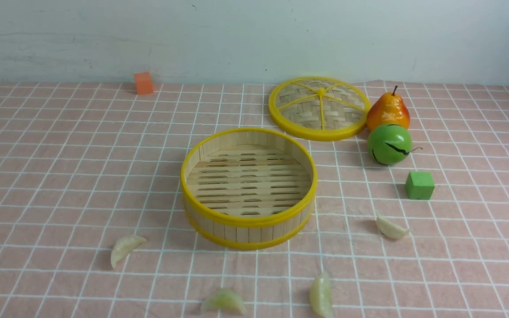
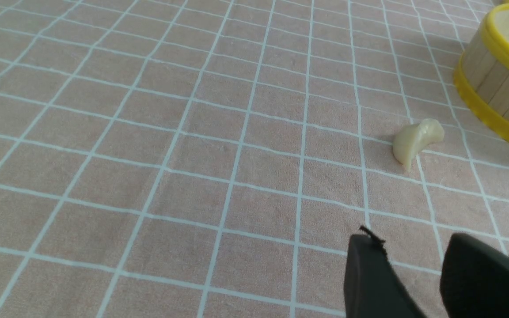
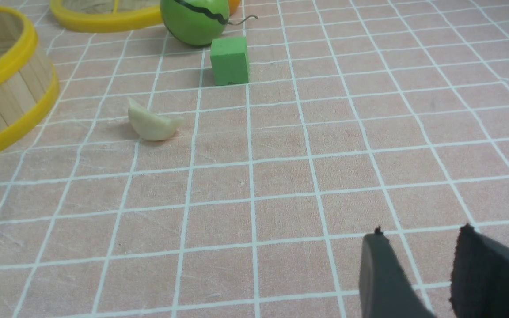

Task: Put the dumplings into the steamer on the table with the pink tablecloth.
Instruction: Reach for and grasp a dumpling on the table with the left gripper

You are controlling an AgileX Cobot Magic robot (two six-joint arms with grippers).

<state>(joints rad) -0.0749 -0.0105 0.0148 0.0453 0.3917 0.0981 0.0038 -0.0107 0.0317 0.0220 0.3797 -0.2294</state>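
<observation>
dumplings point(image 1: 126, 248) scattered near steamer point(image 1: 237, 232), long axes differently angled, left fingers point(image 2: 369, 282) and right fingers point(image 3: 380, 282) parted, empty

place: staged lab setup | cues: bare wall point(image 1: 148, 35), pink tablecloth point(image 1: 60, 176), toy pear point(image 1: 388, 111)

No text, label, brand, number or sign can be read in any of the three views. The only markings are a grid of thin white lines on the pink tablecloth point(image 1: 60, 176) and a black wavy stripe across the green ball point(image 1: 389, 144). Neither forms a letter or a numeral.
</observation>
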